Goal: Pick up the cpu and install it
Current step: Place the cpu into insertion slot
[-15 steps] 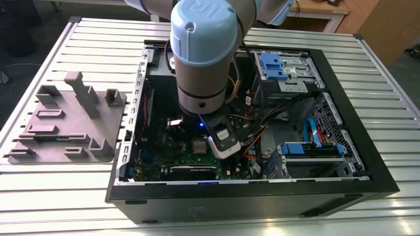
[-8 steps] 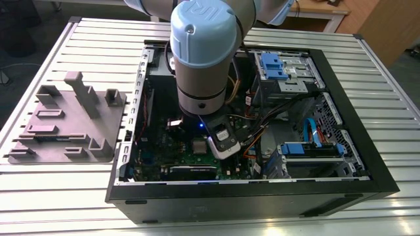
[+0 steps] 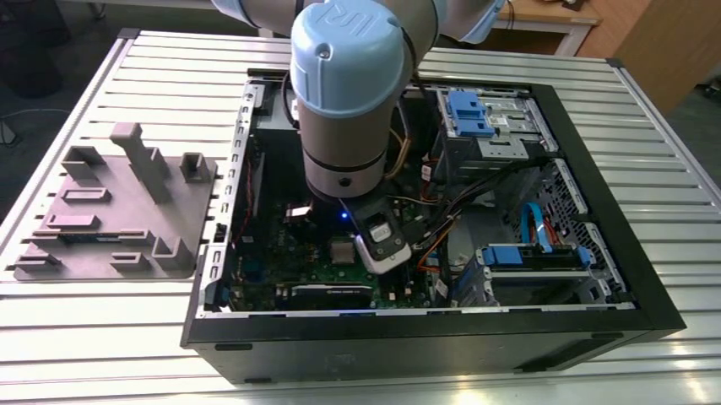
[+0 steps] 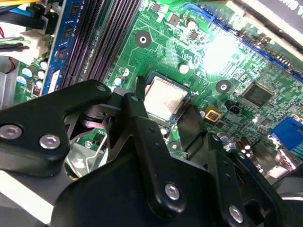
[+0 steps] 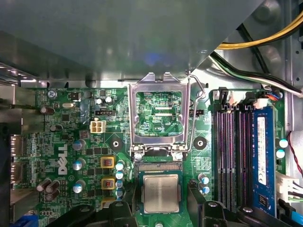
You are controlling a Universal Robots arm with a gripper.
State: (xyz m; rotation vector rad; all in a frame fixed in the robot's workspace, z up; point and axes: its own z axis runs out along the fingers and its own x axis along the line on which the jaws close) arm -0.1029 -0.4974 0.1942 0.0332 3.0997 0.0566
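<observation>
Black gripper (image 4: 164, 105), jaws part open, straddles the cpu (image 5: 161, 193), which looks light, stiff and fragile, best pinched by its opposite edges.

the arm (image 3: 347, 135) is a silver-grey tube with a rounded pale blue cap (image 3: 344, 51) carrying a raised mark. just above the pincer (image 4: 164, 100) sits a white-and-black module (image 3: 381, 243). the pincer's links (image 4: 142, 137) are matte black and flat, pinned with round silver screws (image 4: 172, 190).
</observation>
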